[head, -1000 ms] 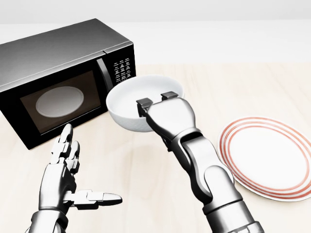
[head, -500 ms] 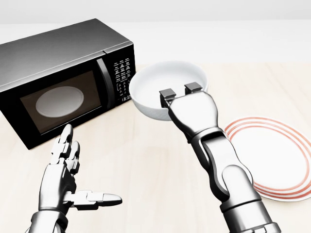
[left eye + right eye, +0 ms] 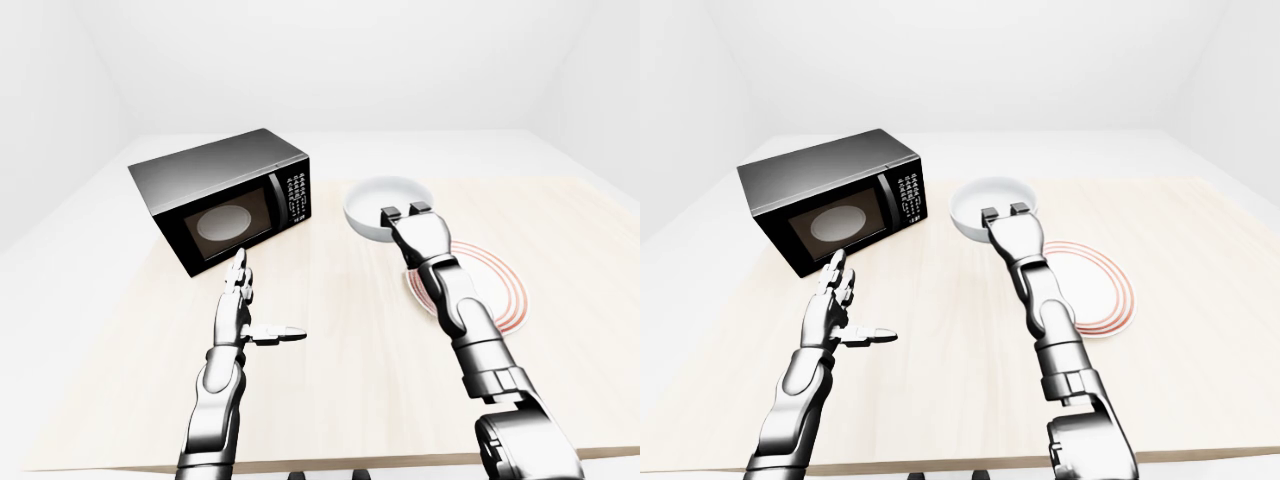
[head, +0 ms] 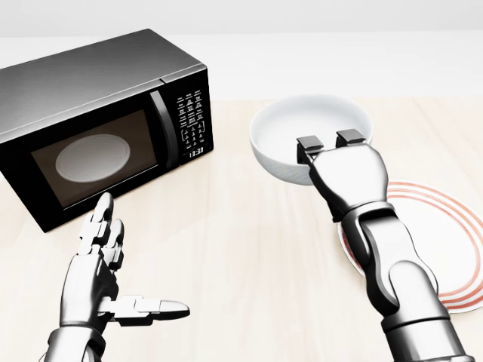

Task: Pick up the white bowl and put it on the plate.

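A: Step? Carry phase, I'd say. The right hand (image 4: 337, 154) has the round white ceramic-looking bowl (image 4: 309, 136) by its near rim, two fingers (image 4: 309, 142) hooked over the edge into the inside. Whatever sits under the rim is hidden by the palm, but it reads as gripping the bowl.

B: Bowl on the bench or lifted?

A: Can't tell for sure from the head view; in the left-eye view it looks held clear of the pale wooden bench (image 4: 249, 249). It's up and left of the flat white plate with red concentric rings (image 4: 453, 249), just short of the plate's rim, not over it yet. The forearm covers the plate's left part in the head view.

B: Left hand?

A: Left hand (image 4: 106, 279) is idle, fingers spread, thumb out to the right, holding nothing. It hovers low in the head view, below the black box-shaped microwave with a glass door (image 4: 98, 121), apart from it.

B: Next move?

A: My judgement: swing the bowl right and toward the view's bottom until it's centred over the rings, keep it level, lower, then let the fingers go. The grip is on one edge only, so tilt is the risk. The microwave is well apart from that path.
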{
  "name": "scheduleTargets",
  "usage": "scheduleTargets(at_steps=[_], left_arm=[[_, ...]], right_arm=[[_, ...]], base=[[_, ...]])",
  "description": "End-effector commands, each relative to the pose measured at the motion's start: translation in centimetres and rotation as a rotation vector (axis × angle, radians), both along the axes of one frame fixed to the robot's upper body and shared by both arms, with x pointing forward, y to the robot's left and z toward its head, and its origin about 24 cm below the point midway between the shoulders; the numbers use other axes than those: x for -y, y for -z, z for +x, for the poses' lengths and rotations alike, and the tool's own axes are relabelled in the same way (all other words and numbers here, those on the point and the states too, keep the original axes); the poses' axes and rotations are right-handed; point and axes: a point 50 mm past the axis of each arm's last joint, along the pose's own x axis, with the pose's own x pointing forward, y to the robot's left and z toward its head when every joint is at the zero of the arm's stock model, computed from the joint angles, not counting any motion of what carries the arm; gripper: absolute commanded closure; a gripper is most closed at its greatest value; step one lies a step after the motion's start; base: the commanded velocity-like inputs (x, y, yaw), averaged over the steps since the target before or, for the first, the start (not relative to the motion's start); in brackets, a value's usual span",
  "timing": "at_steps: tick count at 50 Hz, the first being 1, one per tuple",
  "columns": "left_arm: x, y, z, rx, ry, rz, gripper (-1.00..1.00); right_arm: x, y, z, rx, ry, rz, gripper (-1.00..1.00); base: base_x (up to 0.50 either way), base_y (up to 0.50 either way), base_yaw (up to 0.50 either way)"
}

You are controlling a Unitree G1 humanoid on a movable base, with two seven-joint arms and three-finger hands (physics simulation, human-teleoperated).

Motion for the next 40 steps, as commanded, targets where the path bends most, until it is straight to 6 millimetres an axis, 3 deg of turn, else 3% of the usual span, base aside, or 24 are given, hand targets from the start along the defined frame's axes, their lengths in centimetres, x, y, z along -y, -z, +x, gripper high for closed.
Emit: scheduleTargets(at_steps=[1, 15, 40], left_arm=[[0.0, -0.1, 0.0, -0.001, -0.002, -0.002, -1.00], [0.0, 0.0, 0.0, -0.002, -0.002, -0.003, -1.00], [0.0, 0.0, 0.0, -0.002, -0.001, -0.002, -1.00]], right_arm=[[2.2, -0.8, -0.3, 0.037, 0.050, 0.021, 1.00], [5.7, 0.2, -1.4, 0.020, 0.134, 0.032, 1.00], [8.7, 1.9, -2.8, -0.007, 0.213, 0.045, 1.00]], base=[[0.00, 0.00, 0.00], [0.00, 0.00, 0.00], [0.00, 0.00, 0.00]])
